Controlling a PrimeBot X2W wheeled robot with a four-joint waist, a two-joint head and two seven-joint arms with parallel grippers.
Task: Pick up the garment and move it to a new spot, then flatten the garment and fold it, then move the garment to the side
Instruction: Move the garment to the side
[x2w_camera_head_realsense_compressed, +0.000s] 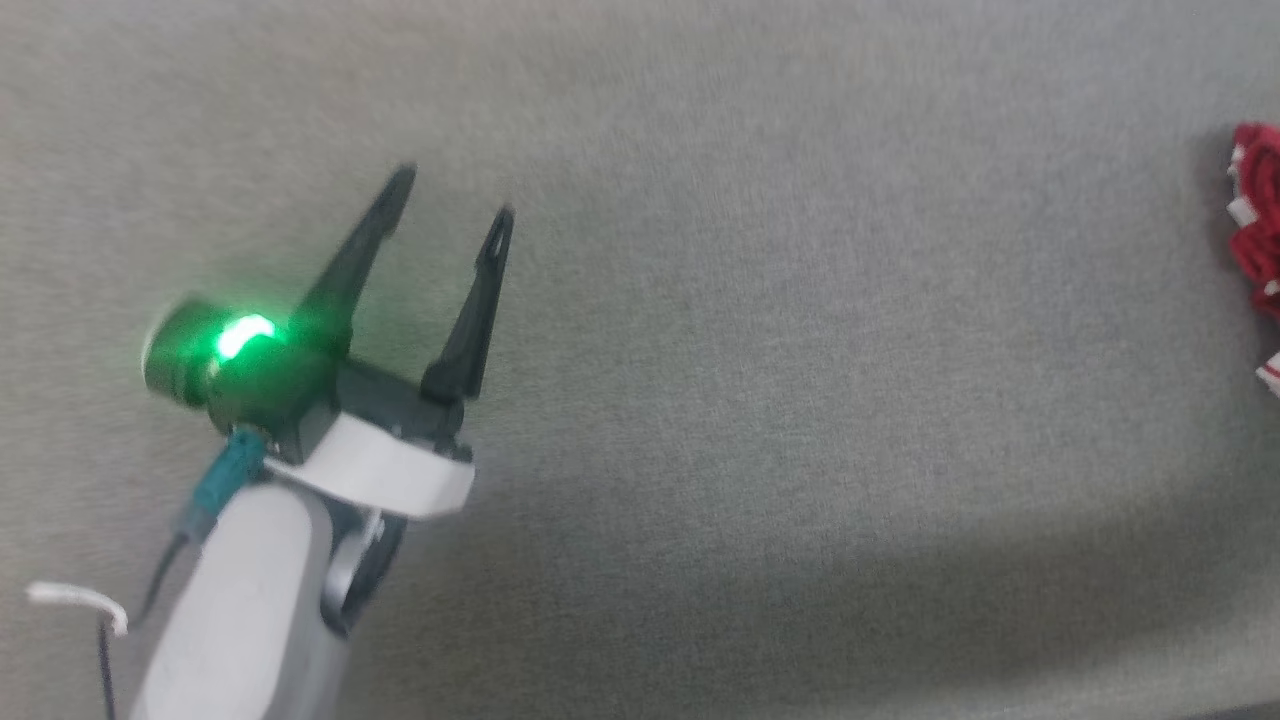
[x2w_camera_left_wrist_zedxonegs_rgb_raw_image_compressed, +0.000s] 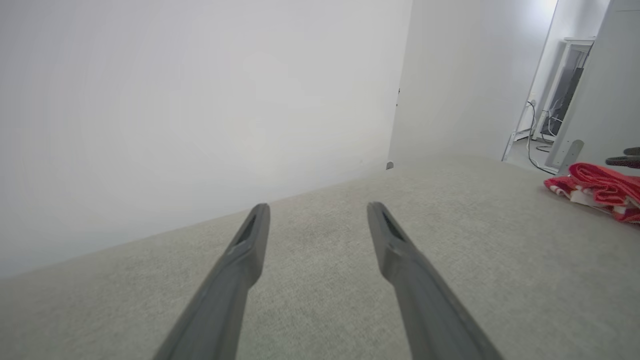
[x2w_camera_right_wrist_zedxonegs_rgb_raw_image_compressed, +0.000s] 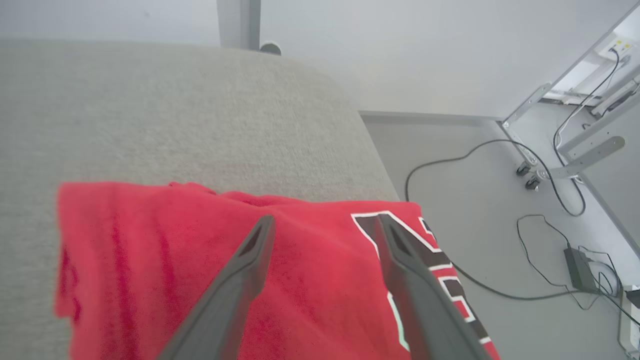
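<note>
The garment (x2w_camera_right_wrist_zedxonegs_rgb_raw_image_compressed: 150, 260) lies at the grey mat's (x2w_camera_head_realsense_compressed: 700, 400) right edge, seemingly folded. The right gripper (x2w_camera_right_wrist_zedxonegs_rgb_raw_image_compressed: 324, 220) hovers over it, fingers apart. The left gripper (x2w_camera_head_realsense_compressed: 453, 194) is spread and empty. Soft, light cloth: pinch a thick edge.

Looking across a grey fabric surface (x2w_camera_left_wrist_zedxonegs_rgb_raw_image_compressed: 525, 260) toward a white wall (x2w_camera_left_wrist_zedxonegs_rgb_raw_image_compressed: 150, 100) upper left, past cables (x2w_camera_right_wrist_zedxonegs_rgb_raw_image_compressed: 501, 141) on pale floor (x2w_camera_right_wrist_zedxonegs_rgb_raw_image_compressed: 465, 215) at right.

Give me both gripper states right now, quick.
Left gripper: open, empty.
Right gripper: open above the red jersey, not gripping it.
</note>
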